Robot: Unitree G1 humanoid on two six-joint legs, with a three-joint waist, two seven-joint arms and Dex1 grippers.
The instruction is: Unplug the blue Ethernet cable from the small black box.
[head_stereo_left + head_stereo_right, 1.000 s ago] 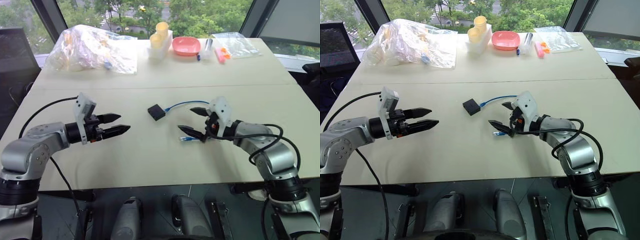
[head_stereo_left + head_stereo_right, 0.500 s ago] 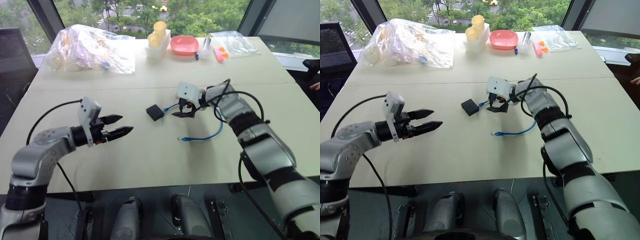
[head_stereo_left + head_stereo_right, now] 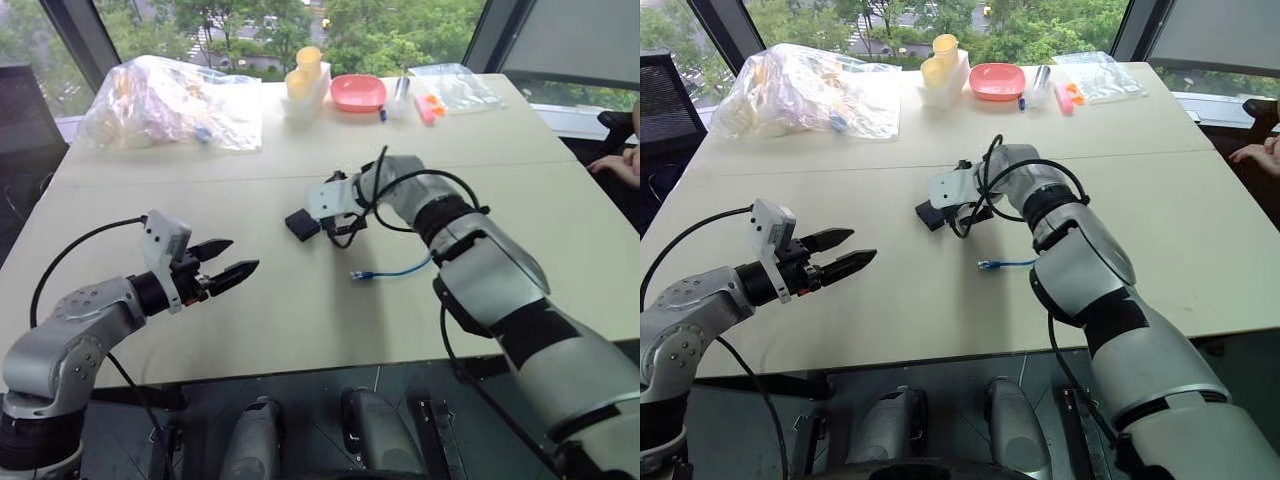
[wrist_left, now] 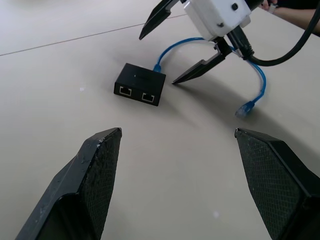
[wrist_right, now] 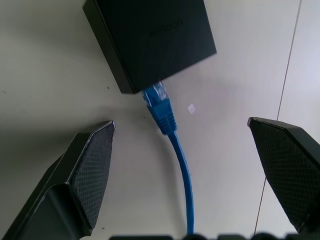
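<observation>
A big pale table fills the room's middle, and a thin line runs across it where two tabletops meet. Behind it are tall windows with green trees outside.

At the far left of the table lies a crinkly clear plastic bag full of things. Next to it stands a white holder with yellow cups. Then comes a pink bowl, and after that a few small things and another clear bag.

Nearer, on the left, the left gripper hangs just over the table. Its two black fingers are spread apart and hold nothing.

In the middle sits the small black box, flat on the table. In the left wrist view it shows two ports on its near side. The blue Ethernet cable is plugged into the box's other side. It curls away to the right, and its loose end rests on the table.

The right gripper points down over the cable, just beside the box. Its fingers are spread wide, one on each side of the plug, and touch nothing.

At the far right edge a person's hand shows just beyond the table.
</observation>
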